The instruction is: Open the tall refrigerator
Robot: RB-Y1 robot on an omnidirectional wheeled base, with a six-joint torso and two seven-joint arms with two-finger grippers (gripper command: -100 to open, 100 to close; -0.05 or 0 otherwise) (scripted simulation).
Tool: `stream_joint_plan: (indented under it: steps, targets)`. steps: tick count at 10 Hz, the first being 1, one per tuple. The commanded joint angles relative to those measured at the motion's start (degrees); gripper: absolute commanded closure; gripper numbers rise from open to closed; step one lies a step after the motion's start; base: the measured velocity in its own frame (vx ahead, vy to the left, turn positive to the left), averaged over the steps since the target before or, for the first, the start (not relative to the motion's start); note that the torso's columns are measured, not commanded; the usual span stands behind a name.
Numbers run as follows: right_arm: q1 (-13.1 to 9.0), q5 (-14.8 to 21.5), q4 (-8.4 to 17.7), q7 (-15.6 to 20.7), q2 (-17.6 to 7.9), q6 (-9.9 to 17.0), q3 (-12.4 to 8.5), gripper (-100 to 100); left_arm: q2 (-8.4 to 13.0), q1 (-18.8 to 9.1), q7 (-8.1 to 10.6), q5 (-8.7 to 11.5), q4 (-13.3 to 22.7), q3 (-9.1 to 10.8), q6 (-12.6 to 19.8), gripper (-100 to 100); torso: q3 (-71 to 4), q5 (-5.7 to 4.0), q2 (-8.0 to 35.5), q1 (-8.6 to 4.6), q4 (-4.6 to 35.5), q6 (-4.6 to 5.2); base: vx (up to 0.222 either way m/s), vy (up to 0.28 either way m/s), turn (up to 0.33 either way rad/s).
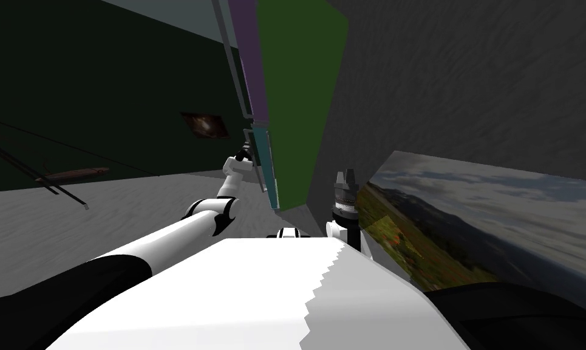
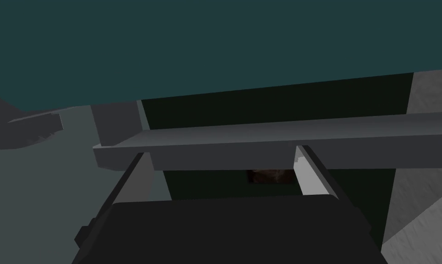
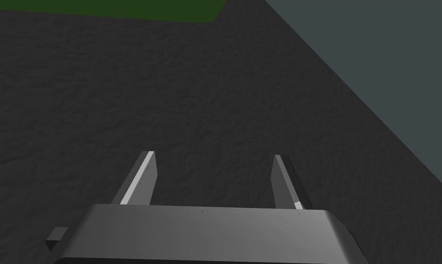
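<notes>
now | left gripper (image 2: 222,153) apart, fridge handle bar (image 2: 270,137) across its tips | right gripper (image 3: 215,158) apart too

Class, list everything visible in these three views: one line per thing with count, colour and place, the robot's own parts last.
refrigerator: one; green side, purple upper door, teal lower door; straight ahead.
lower door handle: one; grey bar; on the teal door.
dark grey wall: one; right of the refrigerator.
dark green wall: one; left of the refrigerator.
landscape picture: one; green hills, cloudy sky; against the dark grey wall.
small picture: one; brownish; on the dark green wall.
floor: grey; below the dark green wall.
left gripper: one; open; fingertips in view in front of the handle.
right gripper: one; open; raised by the dark grey wall.
</notes>
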Motion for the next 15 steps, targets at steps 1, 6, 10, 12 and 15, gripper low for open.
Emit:
stream_joint_plan:
  steps: [1, 6, 10, 12, 15]
  targets:
    - [0.0, 0.0, 0.0, 0.0, 0.01, 0.0, 0.01, 0, 0.77, -1.7, 0.41, -0.25, -0.57, 0.98, 3.08, -100, 0.11, 0.16, 0.15, -0.03, -0.24, -0.29, 0.002, -0.064, 0.06]
    - [0.0, 0.0, 0.0, 0.0, 0.0, 0.0, 0.0, 0, 1.08, -2.4, 0.58, -0.36, -0.8, 1.38, 4.34, -100, 0.15, 0.26, 0.22, 0.36, -0.21, -0.24, 0.006, -0.034, 0.002]
    - [0.01, 0.0, 0.0, 0.0, 0.0, 0.0, 0.0, 0, 1.89, -4.18, 1.0, -0.61, -1.28, 2.44, 7.74, -100, 0.22, 0.03, 0.3, -0.12, -0.06, -0.13, 0.019, -0.038, 0.03]
    - [0.0, 0.0, 0.0, 0.0, 0.0, 0.0, 0.0, 0, 1.89, -4.18, 1.0, -0.61, -1.28, 2.44, 7.74, -100, 0.16, -0.06, 0.24, -0.19, -0.03, 0.1, -0.001, -0.021, -0.021]
    - [0.0, 0.0, 0.0, 0.0, 0.0, 0.0, 0.0, 0, 1.89, -4.18, 1.0, -0.61, -1.28, 2.44, 7.74, -100, 0.21, 0.0, 0.31, -0.02, 0.02, -0.13, 0.005, -0.001, -0.001]
